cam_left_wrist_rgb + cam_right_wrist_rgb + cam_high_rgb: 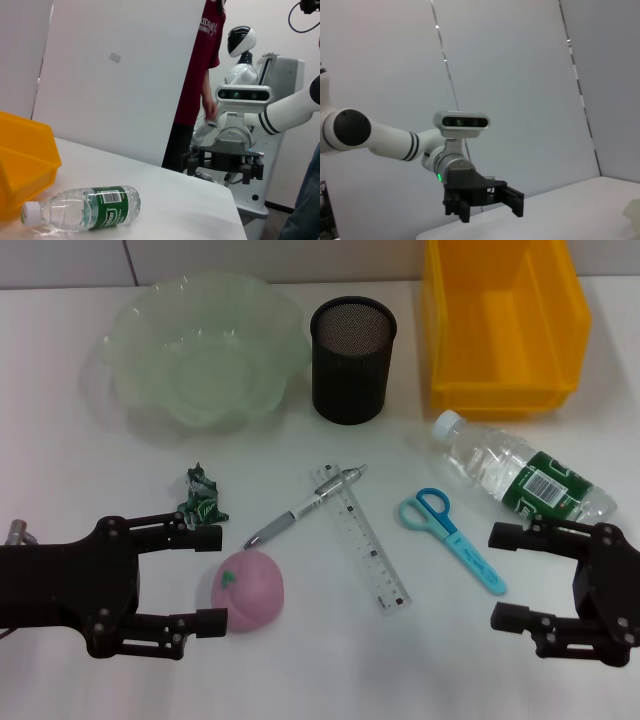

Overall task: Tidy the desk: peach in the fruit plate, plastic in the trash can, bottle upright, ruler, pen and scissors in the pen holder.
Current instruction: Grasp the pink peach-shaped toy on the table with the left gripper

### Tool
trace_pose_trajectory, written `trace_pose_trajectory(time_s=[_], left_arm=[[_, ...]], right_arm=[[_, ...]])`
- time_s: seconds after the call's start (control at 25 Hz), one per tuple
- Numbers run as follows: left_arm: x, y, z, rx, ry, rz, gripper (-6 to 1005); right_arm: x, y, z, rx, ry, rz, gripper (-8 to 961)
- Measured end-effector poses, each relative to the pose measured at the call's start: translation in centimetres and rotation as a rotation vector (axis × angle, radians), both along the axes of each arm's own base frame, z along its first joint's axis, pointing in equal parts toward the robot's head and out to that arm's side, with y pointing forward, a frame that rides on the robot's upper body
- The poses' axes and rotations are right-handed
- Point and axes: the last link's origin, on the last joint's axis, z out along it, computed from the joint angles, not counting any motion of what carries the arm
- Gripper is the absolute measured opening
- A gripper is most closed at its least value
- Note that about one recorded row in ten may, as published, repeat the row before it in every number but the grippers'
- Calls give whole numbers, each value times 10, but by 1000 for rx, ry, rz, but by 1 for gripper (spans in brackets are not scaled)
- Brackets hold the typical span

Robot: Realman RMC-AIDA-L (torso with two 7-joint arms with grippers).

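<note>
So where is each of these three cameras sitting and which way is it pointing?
Head view: from the robot's head, down at the desk; both pincers show, left pincer open just left of the peach, right pincer open near the bottle.
Left wrist view: low, looking across the desk at the bottle, yellow bin and right pincer.
Right wrist view: across at the left pincer.
Shared: head and left wrist views both show the bottle.

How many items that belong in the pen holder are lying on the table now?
3. The pen lies with its far end across the far end of the ruler, right of the peach. The scissors lie farther right, near the bottle. None seems hidden.
</note>
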Motion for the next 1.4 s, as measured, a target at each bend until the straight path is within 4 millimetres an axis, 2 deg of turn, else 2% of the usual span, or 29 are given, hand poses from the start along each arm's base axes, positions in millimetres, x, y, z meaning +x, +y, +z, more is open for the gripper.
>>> trace_pose_trajectory(time_s=[0.4,0.84,1.2,1.24,1.4], left_arm=[[1,1,0,1,-1,-4,841],[2,3,1,-1,1,-7,835],[12,17,5,-7,40,10,830],[23,33,11,1,93,35,829],[31,41,15,1,117,37,827]], right_arm=[[-3,3,-4,-11,16,-3,825],[-4,3,-5,-10,19,-1,818],[-2,1,-5,-9,19,-8,817],[-2,0,-5,-9,19,-9,817],[-1,-1,-5,-9,18,-13,816]])
